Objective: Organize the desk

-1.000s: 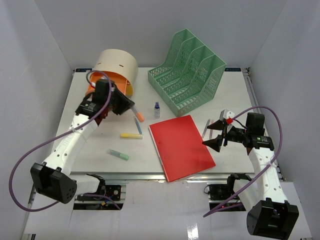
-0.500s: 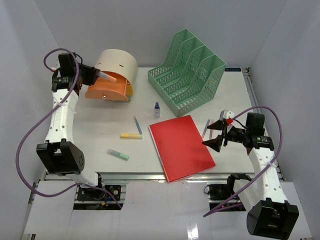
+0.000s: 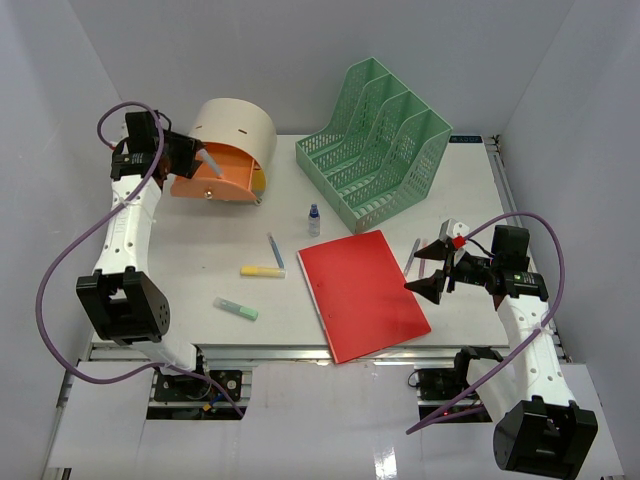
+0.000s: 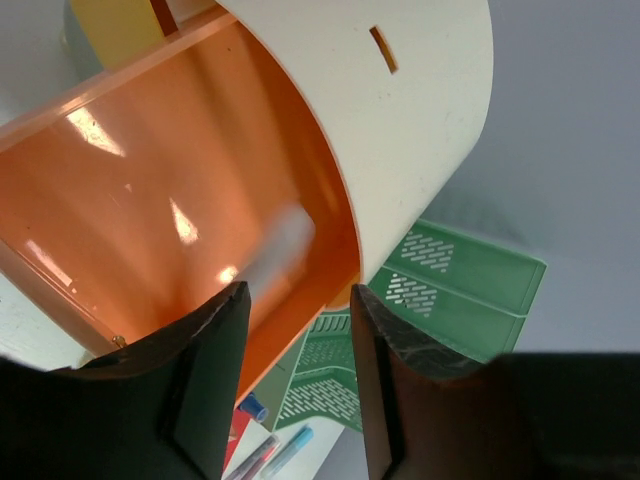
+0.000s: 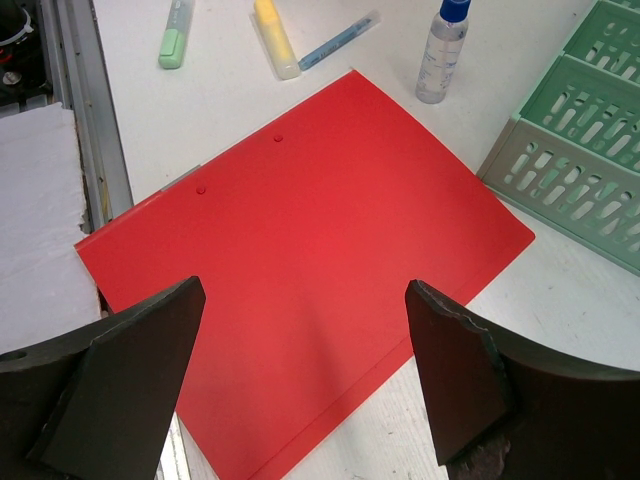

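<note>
Desk-tidying in progress, much of it undone: the white desk (image 3: pixel 190 255) spreads out beneath the red folder (image 3: pixel 363 293) on every side, and that folder lies flat near the front rail, not yet filed. At the folder's right edge hangs the right gripper (image 5: pixel 305 290), its claw released wide and holding nothing. Left of the folder and nearest the rail lies a green highlighter (image 3: pixel 236 309). Just beyond it are a yellow highlighter (image 3: pixel 262 271) and a blue pen (image 3: pixel 275 249), both loose on the desk. A slim grey item (image 3: pixel 413 256) rests at the folder's right edge. Just behind the folder's far corner stands a small bottle (image 3: pixel 314 220). Farther back from the folder, the green file rack (image 3: pixel 375 140) stands with its slots showing nothing inside. Far left of the folder, the beige drawer box (image 3: pixel 235 130) has its orange drawer (image 3: pixel 212 180) pulled out. The left gripper (image 4: pixel 297 300) is poised at the drawer, fingers apart and gripping nothing, with a pale blurred shape (image 4: pixel 280 240) inside, likely a marker just stowed. By appearances the folder, pens and bottle remain to be stowed.
</note>
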You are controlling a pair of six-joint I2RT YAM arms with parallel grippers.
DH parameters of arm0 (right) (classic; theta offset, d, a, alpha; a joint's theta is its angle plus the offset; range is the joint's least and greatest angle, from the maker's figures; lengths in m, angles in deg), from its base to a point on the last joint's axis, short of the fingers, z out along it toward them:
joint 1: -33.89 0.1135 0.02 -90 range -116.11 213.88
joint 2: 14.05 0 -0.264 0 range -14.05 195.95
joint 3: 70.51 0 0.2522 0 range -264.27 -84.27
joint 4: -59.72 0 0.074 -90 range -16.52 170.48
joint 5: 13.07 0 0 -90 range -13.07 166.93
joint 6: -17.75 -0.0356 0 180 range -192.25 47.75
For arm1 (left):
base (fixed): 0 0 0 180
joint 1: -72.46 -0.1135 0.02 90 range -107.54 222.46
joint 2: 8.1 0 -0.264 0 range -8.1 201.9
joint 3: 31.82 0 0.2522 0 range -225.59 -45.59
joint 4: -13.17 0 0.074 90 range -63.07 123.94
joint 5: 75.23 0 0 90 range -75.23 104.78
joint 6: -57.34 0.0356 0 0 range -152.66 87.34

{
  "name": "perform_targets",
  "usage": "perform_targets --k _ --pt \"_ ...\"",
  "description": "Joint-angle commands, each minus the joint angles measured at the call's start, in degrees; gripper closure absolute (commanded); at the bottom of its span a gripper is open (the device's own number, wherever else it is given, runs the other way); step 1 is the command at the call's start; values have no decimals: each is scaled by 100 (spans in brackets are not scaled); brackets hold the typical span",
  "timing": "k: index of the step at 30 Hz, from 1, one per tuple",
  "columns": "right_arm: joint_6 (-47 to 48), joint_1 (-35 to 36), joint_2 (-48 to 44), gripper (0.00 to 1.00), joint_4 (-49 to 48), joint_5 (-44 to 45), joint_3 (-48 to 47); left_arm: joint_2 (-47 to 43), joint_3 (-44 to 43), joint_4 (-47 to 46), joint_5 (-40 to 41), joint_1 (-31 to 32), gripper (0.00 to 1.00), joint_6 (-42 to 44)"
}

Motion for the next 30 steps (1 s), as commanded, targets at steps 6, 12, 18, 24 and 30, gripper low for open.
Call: perform_targets --k 6,12,18,24,30 --pt "-8 -24 49 12 55 -116 -10 -234 -220 -54 -20 -76 37 241" --pt "-6 -24 33 12 55 -71 -8 -544 -305 -353 -332 -129 29 593" --pt "1 -24 39 12 64 -100 -9 -1955 421 -1377 -1428 -129 18 1829" --pt "1 -33 -7 12 68 -78 -1 -4218 2730 -1049 -1408 -125 14 1832" --pt "-78 -33 41 12 55 85 -15 -5708 4900 60 -1578 -120 14 1551"
